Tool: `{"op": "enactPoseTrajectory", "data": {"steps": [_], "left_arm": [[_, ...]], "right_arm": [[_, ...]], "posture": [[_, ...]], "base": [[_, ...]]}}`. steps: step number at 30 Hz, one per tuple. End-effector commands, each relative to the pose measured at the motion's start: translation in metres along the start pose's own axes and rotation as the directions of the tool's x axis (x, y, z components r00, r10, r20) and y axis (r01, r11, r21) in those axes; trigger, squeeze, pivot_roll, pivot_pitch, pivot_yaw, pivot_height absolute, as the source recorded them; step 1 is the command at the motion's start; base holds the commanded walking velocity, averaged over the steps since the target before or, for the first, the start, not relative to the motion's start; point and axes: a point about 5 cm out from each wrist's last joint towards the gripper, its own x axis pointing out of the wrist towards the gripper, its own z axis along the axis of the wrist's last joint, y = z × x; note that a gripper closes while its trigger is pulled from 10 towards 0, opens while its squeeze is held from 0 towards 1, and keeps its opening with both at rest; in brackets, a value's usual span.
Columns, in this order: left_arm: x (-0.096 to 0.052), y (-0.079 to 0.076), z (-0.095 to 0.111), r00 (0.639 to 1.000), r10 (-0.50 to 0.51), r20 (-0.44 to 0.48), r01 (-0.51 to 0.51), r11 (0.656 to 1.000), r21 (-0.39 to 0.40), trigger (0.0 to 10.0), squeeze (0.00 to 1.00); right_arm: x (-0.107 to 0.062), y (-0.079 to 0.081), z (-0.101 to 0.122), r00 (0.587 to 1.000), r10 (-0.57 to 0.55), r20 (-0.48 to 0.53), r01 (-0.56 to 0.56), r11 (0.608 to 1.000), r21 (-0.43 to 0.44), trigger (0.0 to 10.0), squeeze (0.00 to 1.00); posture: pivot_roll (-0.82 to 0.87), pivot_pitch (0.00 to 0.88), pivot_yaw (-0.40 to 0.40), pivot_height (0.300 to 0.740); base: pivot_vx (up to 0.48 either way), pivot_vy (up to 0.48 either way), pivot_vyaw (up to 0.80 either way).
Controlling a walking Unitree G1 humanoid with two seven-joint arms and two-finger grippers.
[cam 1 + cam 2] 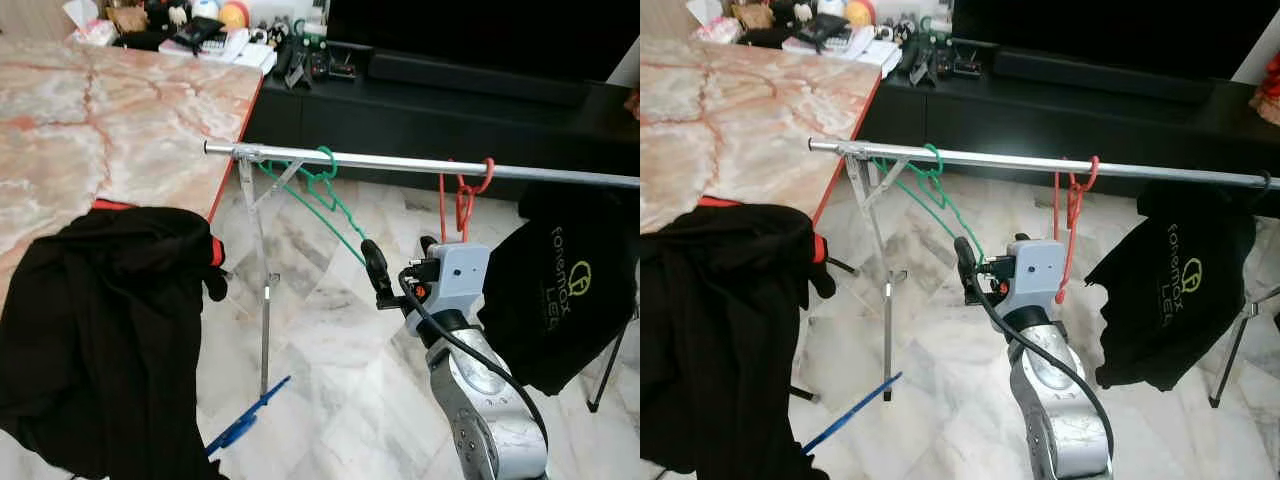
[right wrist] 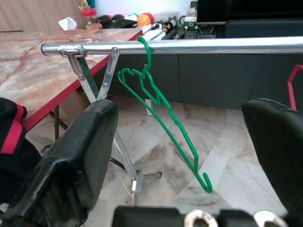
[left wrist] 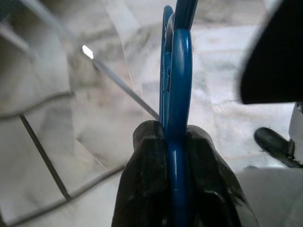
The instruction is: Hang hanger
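A silver clothes rail (image 1: 420, 165) runs across in front of me. A green hanger (image 1: 325, 195) hangs from it by its hook near the left end, its body slanting down to the right. A red hanger (image 1: 463, 200) hangs further right, beside a black printed T-shirt (image 1: 560, 290). My right gripper (image 1: 400, 258) is open below the rail, its fingers (image 2: 71, 165) spread wide, just short of the green hanger's (image 2: 161, 118) lower tip. My left gripper (image 3: 176, 179) is shut on a blue hanger (image 3: 176, 94), whose end (image 1: 245, 425) shows low above the floor.
A marble table with a red edge (image 1: 120, 120) stands on the left, with a heap of black clothes (image 1: 100, 330) over its near corner. The rack's folding leg (image 1: 262, 290) stands on the marble floor. A black TV cabinet (image 1: 450, 100) runs behind the rail.
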Motion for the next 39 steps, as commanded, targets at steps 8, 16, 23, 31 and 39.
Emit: {"op": "enactPoseTrajectory", "data": {"steps": [8, 16, 23, 31, 39], "left_arm": [[-0.006, 0.068, 0.055, 0.985, 0.113, 0.133, -0.135, 0.976, 0.17, 10.0, 0.0], [-0.007, 0.14, 0.113, 0.977, 0.056, 0.204, -0.085, 0.987, 0.136, 10.0, 0.0], [-0.008, 0.161, 0.144, 0.962, -0.146, 0.229, 0.127, 0.987, 0.097, 10.0, 0.0], [0.001, 0.253, 0.166, 0.836, 0.406, 0.37, -0.314, 0.906, -0.285, 10.0, 0.0], [-0.021, 0.313, 0.114, 0.591, 0.806, -0.032, -0.565, 0.385, -0.73, 10.0, 0.0]], "right_arm": [[0.0, 0.0, -0.004, 1.0, 0.005, -0.014, -0.005, 1.0, 0.003, 10.0, 0.0], [0.003, 0.0, -0.004, 1.0, 0.008, -0.007, -0.008, 1.0, 0.005, 10.0, 0.0], [0.003, 0.003, -0.004, 1.0, 0.026, -0.006, -0.026, 1.0, 0.01, 10.0, 0.0], [0.004, 0.005, -0.004, 0.998, 0.06, -0.01, -0.06, 0.998, 0.0, 10.0, 0.0], [0.005, 0.006, -0.004, 0.998, 0.066, -0.009, -0.066, 0.998, -0.004, 10.0, 0.0]], "posture": [[0.1, 0.172, -0.068, 0.74], [0.11, 0.167, -0.066, 0.74], [0.11, 0.158, -0.059, 0.74], [0.11, 0.155, -0.064, 0.74], [0.1, 0.151, -0.066, 0.74]], "base": [[0.0, 0.0, 0.0], [0.0, 0.0, 0.0], [0.0, 0.0, 0.0], [0.0, 0.0, 0.0], [0.0, 0.0, 0.0]]}}
